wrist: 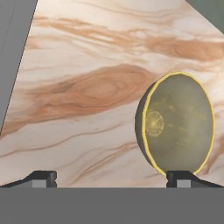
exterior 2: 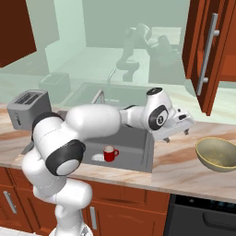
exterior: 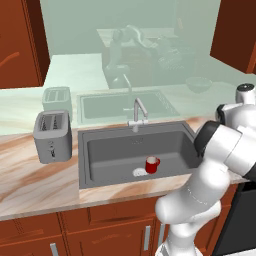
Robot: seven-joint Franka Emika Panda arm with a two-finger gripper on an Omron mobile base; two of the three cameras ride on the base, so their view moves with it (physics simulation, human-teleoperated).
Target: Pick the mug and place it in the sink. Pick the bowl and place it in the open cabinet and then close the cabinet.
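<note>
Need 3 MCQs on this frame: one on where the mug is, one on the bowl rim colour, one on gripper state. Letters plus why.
1. Where is the mug?
A. on the toaster
B. in the sink, by the drain
C. inside the bowl

2. What colour is the rim of the bowl?
A. blue
B. white
C. yellowish

3. What state is the gripper in?
A. open, holding nothing
B. shut on the mug
C. shut on the bowl

Answers:
1 B: the red mug stands upright on the basin floor beside the pale drain.
2 C: the hand view shows a thin yellow edge around the olive bowl.
3 A: the fingertips stand wide apart with only counter between them.
</note>
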